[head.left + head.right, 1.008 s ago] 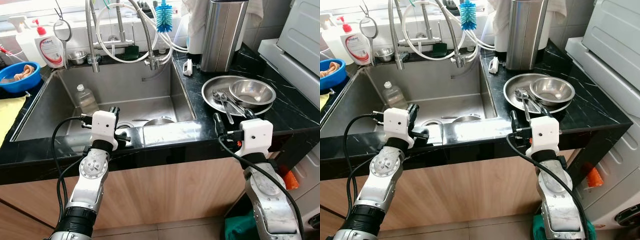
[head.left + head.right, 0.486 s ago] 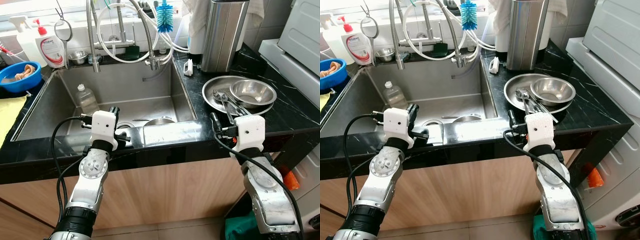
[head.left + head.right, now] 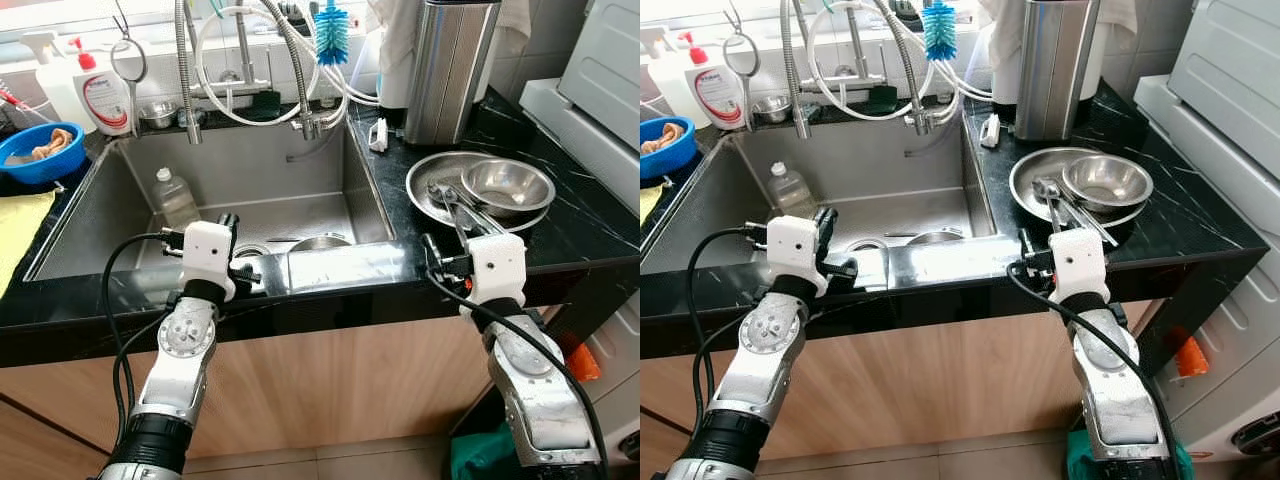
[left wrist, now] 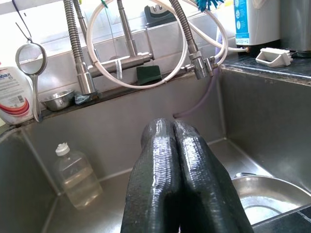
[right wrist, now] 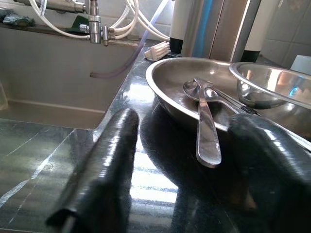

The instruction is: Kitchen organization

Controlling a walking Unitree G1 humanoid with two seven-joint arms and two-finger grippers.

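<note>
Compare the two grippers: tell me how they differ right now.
The left gripper has its fingers pressed shut and hangs over the sink; the right gripper is open, low over the black counter, pointing at the spoons in the steel plate. Both hold nothing.

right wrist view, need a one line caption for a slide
Open right gripper low over the black counter, facing spoons in a steel plate beside a steel bowl.

A black marbled worktop (image 3: 590,225) is seen around a steel sink (image 3: 330,190). On it, right of the sink, a steel plate (image 3: 425,190) is set, with a tall steel canister (image 3: 450,70) and a small white holder (image 3: 377,135) behind.
</note>
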